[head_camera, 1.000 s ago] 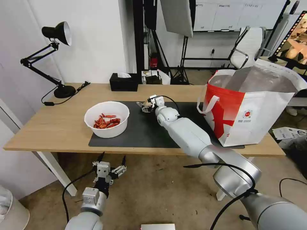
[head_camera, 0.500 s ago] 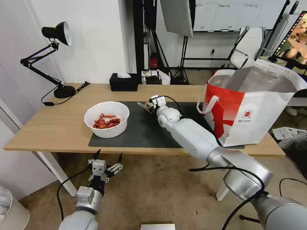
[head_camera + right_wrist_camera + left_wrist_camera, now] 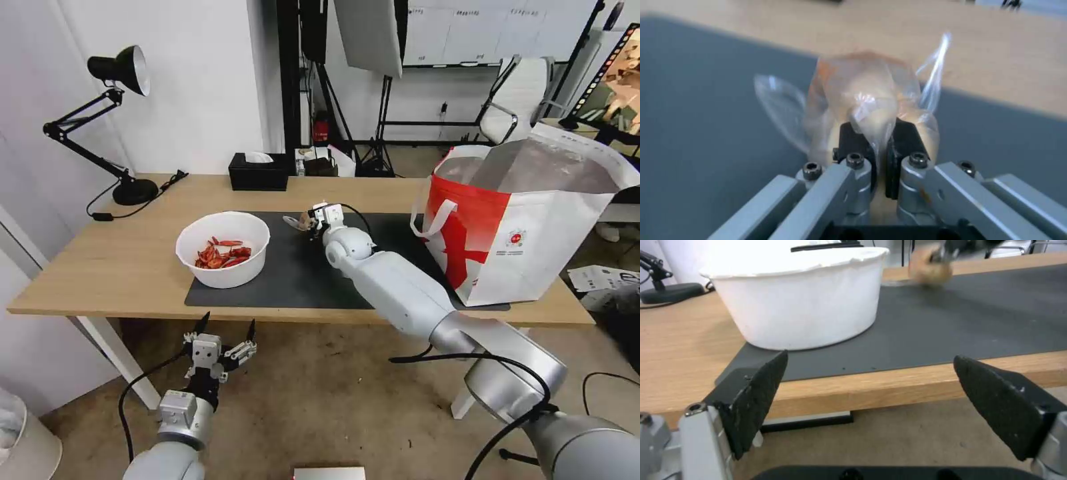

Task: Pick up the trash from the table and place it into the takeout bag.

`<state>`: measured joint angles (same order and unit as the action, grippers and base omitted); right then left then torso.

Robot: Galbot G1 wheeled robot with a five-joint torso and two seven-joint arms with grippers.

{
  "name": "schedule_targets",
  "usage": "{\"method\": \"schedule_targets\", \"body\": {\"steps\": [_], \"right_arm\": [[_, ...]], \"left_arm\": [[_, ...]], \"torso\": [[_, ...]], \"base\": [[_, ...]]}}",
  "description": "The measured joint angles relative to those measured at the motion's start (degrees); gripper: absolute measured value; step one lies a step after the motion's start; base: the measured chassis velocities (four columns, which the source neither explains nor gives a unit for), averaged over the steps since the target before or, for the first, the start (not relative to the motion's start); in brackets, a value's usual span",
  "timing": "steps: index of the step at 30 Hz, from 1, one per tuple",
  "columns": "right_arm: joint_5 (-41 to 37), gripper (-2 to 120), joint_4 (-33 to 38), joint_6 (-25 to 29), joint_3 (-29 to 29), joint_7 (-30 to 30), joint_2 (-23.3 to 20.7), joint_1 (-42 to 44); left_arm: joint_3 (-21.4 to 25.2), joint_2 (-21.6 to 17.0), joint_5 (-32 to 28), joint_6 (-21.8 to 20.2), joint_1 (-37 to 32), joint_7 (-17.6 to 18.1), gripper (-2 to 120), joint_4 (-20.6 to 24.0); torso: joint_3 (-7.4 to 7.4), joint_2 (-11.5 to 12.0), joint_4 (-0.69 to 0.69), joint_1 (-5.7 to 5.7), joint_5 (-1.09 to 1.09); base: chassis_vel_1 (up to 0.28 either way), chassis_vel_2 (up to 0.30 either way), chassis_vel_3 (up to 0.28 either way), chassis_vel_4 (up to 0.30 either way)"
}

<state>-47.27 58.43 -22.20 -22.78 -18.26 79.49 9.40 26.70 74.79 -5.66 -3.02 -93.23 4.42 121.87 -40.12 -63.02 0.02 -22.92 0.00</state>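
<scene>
My left claw (image 3: 225,331) hovers just above desk height, in front of the front edge of the desk (image 3: 120,267), fingers spread wide and holding nothing; since a second ago it has moved a little higher and toward my left. Past it, on the one dark grey mat (image 3: 293,273), sits the single white bowl (image 3: 223,249) of red scraps, where it was before. Farther back over the mat, my right claw (image 3: 307,221) pinches the one small beige bagged lump (image 3: 871,100) by its clear plastic, fingers closed tight on it; compared with half a second ago the lump has lifted slightly and swung toward my left, clear of the mat. At my right the one red-and-white takeout bag (image 3: 527,227) stands open on the desk, unmoved. At the far edge rest one black tissue box (image 3: 259,171) and one black lamp (image 3: 117,120)
</scene>
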Motion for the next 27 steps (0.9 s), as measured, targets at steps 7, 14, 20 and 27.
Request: {"method": "schedule_targets", "body": {"steps": [7,14,20,27], "right_arm": [[1.44,2,24.93,3.92,2.68,-7.54,-11.62,3.85],[1.82,2,42.47,4.10,7.86,-14.63,-22.63,6.00],[7.21,2,48.57,2.79,13.40,-19.85,-30.64,9.60],[5.11,2,51.43,0.70,23.86,-25.37,-37.49,17.88]], "left_arm": [[-0.02,-0.05,-0.09,0.01,-0.01,0.30,100,0.87],[-0.40,-0.20,0.13,0.01,-0.39,0.92,100,1.93],[-1.15,0.11,0.66,0.01,-0.29,1.04,100,1.93],[-2.08,0.34,1.28,0.16,0.28,-0.59,100,1.25]], "torso": [[0.01,0.00,-0.03,0.00,0.01],[0.03,-0.01,-0.02,0.01,0.00],[0.02,0.00,-0.01,0.01,0.02],[0.02,-0.01,-0.03,0.01,0.02]], "base": [[0.000,0.000,0.000,0.000],[0.000,0.000,0.000,0.000],[0.000,0.000,0.000,0.000],[0.000,0.000,0.000,0.000]]}}
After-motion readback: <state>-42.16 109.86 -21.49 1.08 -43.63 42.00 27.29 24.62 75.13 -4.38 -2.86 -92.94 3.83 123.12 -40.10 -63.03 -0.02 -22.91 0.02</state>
